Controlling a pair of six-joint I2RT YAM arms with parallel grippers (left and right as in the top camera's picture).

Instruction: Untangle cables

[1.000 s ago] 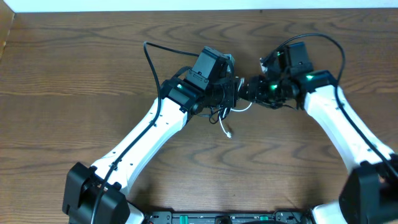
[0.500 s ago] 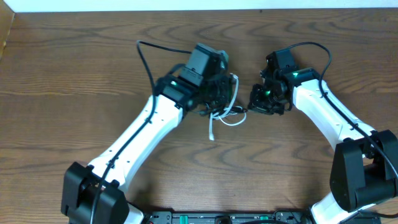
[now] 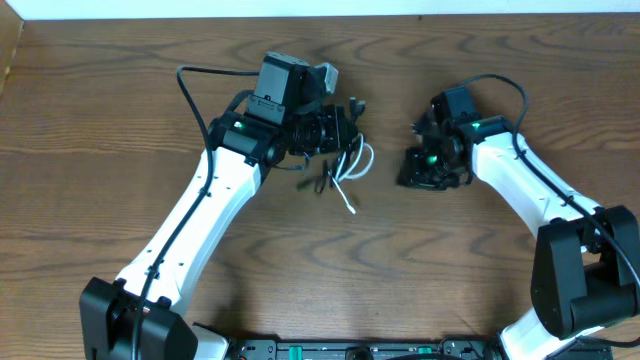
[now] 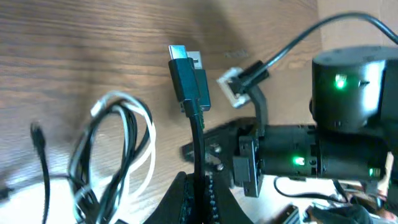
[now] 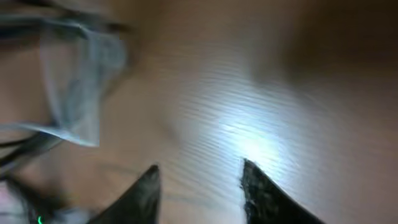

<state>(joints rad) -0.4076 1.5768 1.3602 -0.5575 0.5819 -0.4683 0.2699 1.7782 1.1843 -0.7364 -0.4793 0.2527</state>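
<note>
cables are bunched under my left tool [image 4: 198, 186], which is clamped on the black cable [image 4: 193, 93], plug sticking up. white cable [image 3: 352, 170] loops with it in the air. my right tool [image 5: 199, 180] is spread apart, holding nothing, well apart from the bundle.

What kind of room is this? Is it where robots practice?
Probably a robot lab or test bench. Two white robot arms work over a bare wooden table, and the left gripper holds a black cable tangled with a white cable.
</note>
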